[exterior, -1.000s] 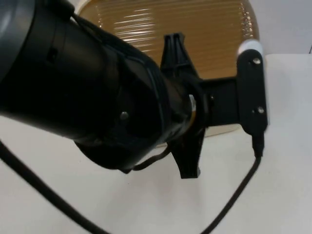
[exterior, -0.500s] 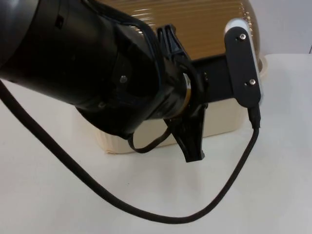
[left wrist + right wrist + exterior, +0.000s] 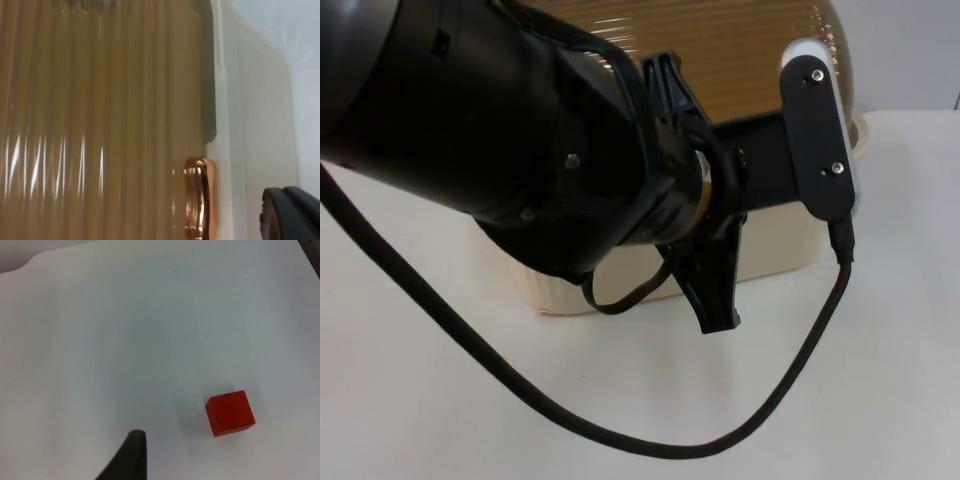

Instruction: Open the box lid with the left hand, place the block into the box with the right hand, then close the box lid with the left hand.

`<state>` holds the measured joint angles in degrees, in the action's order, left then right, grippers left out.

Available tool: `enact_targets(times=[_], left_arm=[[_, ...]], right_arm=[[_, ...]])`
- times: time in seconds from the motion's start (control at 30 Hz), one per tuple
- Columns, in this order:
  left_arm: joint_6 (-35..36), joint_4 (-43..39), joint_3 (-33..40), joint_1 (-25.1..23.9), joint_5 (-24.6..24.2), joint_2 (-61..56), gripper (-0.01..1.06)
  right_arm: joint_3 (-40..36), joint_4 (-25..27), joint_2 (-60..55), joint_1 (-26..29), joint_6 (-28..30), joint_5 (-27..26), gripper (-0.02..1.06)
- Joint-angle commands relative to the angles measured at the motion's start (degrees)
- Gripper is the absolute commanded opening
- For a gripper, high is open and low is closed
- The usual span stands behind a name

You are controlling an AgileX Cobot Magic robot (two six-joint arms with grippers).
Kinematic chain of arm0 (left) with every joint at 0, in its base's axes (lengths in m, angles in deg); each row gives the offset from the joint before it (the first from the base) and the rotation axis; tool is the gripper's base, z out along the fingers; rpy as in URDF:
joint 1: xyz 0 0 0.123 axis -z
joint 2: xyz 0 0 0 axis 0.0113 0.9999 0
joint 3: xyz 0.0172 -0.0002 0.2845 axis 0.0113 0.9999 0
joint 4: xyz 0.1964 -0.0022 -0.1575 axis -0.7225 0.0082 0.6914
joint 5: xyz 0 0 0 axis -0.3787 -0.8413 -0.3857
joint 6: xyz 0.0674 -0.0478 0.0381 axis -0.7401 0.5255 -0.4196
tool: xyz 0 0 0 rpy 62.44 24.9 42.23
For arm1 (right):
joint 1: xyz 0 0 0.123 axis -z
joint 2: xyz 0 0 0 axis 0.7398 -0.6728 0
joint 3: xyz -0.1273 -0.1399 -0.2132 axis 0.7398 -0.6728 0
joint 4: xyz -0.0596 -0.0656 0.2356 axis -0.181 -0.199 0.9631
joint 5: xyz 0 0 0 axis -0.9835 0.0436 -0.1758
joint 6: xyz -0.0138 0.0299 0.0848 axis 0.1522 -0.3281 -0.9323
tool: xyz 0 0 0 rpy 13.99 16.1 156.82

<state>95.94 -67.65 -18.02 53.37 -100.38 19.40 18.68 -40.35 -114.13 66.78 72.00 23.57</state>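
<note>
Hovering over the cream box (image 3: 775, 255), the left gripper (image 3: 690, 190) sat at its ribbed amber lid (image 3: 740, 50) (fingers' state: cannot tell). Red block (image 3: 230, 413) lay on the table (image 3: 150, 340), at 2 o'clock from the right gripper's fingertip (image 3: 131, 455).

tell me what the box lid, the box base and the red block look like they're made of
Lid: translucent amber plastic, probably, glossy; ribbed, with bright glints along the ribs. A shiny copper-coloured clasp, maybe metal or plated plastic, sits at its edge.
Box base: cream plastic, smooth, by its look.
Block: red, matte, sharp-edged; painted wood or plastic, can't tell.
</note>
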Motion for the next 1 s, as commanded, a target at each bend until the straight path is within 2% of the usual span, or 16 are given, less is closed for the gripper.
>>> enact_targets(times=[0.0,0.47,0.77,0.97], left_arm=[[0.62,-0.03,-0.3,-0.18,0.11,0.04,0.0],[-0.13,-0.03,-1.93,-2.9,-0.34,3.75,0.0],[-1.3,-0.03,-1.93,-2.79,-3.01,3.27,0.0],[-3.0,-0.03,-1.93,-2.79,-2.9,3.27,0.0]], right_arm=[[-0.26,-0.46,0.17,0.16,0.49,-0.1,1.05],[-0.26,-0.46,0.17,0.16,0.49,-0.93,1.05],[-0.26,-0.46,0.17,0.16,0.49,-0.93,1.05],[-0.26,-0.46,0.17,0.16,0.49,-1.03,1.05]])
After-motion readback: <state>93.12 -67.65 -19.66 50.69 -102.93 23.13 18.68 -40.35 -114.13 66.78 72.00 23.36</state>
